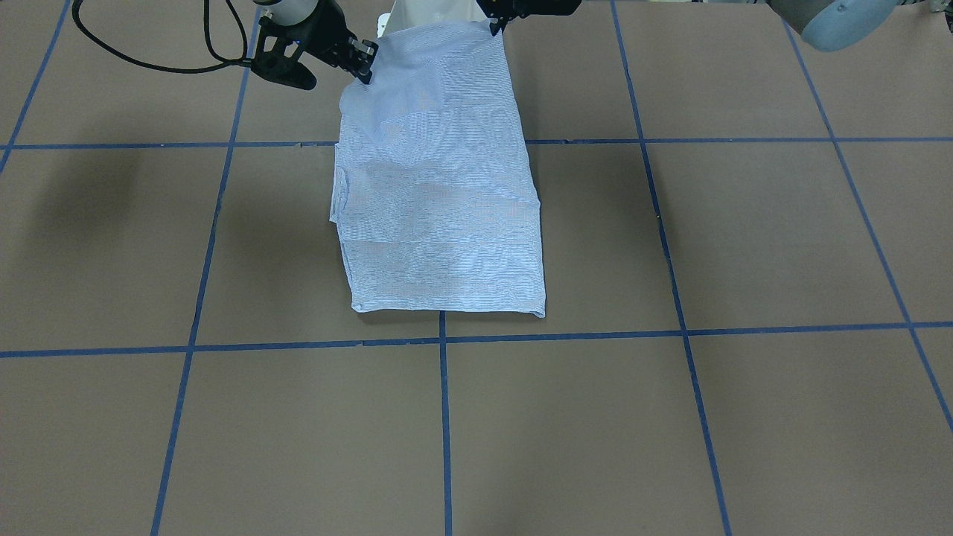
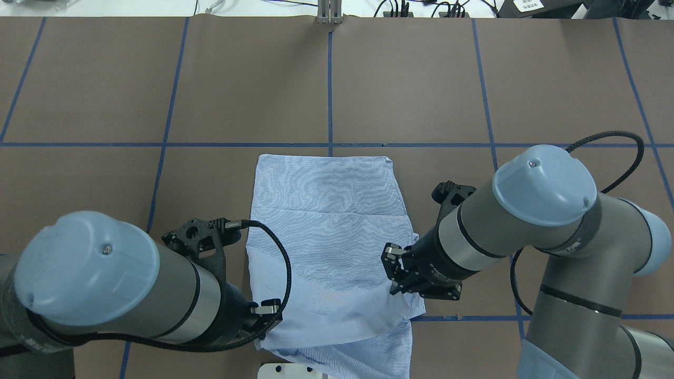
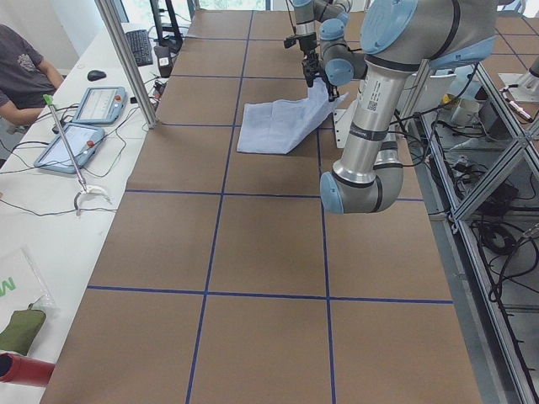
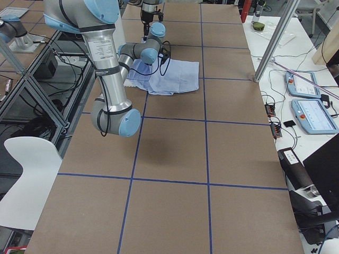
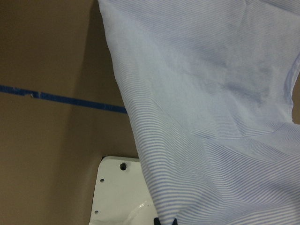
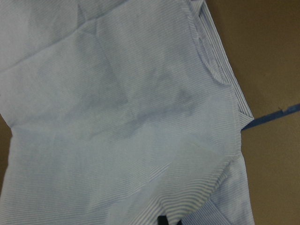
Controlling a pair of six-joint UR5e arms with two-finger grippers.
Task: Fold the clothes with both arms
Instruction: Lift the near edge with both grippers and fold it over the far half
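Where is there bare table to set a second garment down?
The far row of squares beyond the shirt is bare table, and so are both outer ends, left and right. It is crowded at the near edge, where the left end effector and right end effector hold the shirt's lifted edge by the white pedestal.

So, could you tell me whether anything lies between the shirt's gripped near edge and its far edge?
Nothing visible does. The left gripper and right gripper hold the shirt by its near corners; its flat far part has nothing on it.
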